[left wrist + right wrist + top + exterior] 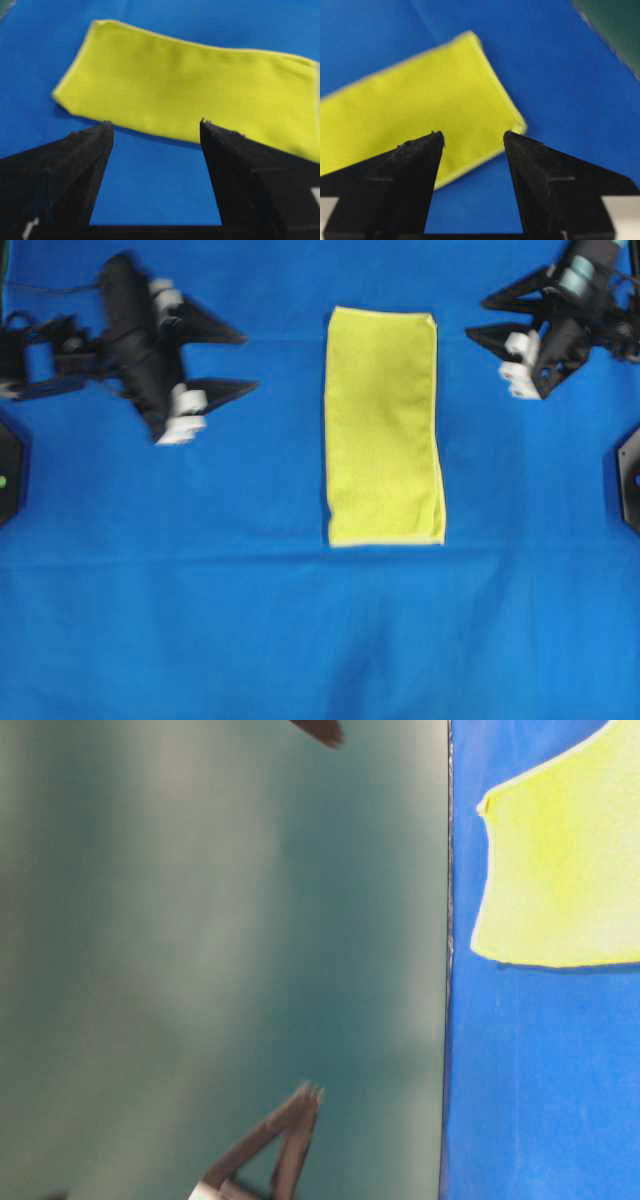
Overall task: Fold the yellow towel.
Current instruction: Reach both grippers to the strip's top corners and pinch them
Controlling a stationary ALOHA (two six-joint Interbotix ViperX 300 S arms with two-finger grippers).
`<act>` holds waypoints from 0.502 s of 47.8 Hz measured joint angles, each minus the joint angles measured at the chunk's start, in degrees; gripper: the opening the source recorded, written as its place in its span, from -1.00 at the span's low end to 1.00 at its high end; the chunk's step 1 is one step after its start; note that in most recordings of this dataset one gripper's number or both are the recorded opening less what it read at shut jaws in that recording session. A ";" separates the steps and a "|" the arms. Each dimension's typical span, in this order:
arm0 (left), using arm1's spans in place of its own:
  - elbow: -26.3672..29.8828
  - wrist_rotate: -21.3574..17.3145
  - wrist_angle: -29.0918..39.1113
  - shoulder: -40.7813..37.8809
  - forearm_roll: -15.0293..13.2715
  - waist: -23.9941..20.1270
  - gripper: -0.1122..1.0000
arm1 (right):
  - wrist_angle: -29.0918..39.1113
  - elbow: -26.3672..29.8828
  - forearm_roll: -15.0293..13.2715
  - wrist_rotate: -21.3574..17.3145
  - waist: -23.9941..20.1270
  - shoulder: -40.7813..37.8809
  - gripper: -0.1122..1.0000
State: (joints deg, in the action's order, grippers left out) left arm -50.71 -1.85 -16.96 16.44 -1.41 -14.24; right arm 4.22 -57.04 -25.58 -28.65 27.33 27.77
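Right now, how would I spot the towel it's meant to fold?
Look at the blue table cover. Midway between the two black arms lies the yellow towel, a flat upright rectangle. It is the only yellow thing there, with a paler hem.

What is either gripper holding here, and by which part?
Nothing is held. The left gripper and the right gripper are both open and empty, each off to one side of the yellow towel, which lies folded on the blue tabletop.

Bright yellow towel [384, 428] with paler yellow hem, plain blue table cover [300, 640], black claws with white parts
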 measured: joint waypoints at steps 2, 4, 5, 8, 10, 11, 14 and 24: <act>1.14 0.09 -0.09 -2.29 0.00 -1.14 0.41 | 1.05 1.23 -0.26 -0.09 0.44 -2.29 0.22; 2.90 -0.18 -0.09 -5.27 0.00 -2.46 0.41 | 2.29 2.55 -0.88 0.00 0.79 -4.66 0.22; 3.52 -0.18 -0.09 -6.59 0.00 -2.99 0.41 | 2.90 3.25 -1.23 0.00 0.79 -5.98 0.22; 6.15 0.09 -0.26 -10.72 -0.09 -4.66 0.41 | 4.48 5.45 -2.37 0.09 1.32 -9.49 0.22; 7.82 0.00 -0.26 -13.80 0.00 -5.71 0.41 | 5.27 6.86 -2.99 0.09 1.49 -11.95 0.22; 8.61 0.18 -0.26 -15.03 0.00 -6.24 0.41 | 5.45 7.29 -3.16 0.09 1.58 -13.01 0.22; 10.72 0.09 -0.35 -18.63 0.00 -7.47 0.41 | 5.63 8.61 -3.69 0.09 1.76 -15.91 0.22; 17.67 0.09 -1.49 -29.71 0.00 -10.63 0.41 | 4.04 11.51 -4.57 0.18 4.04 -25.14 0.22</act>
State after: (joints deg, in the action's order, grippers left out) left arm -33.05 -1.76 -18.46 -13.27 -1.41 -24.87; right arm 8.26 -45.53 -30.15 -28.48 31.38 2.64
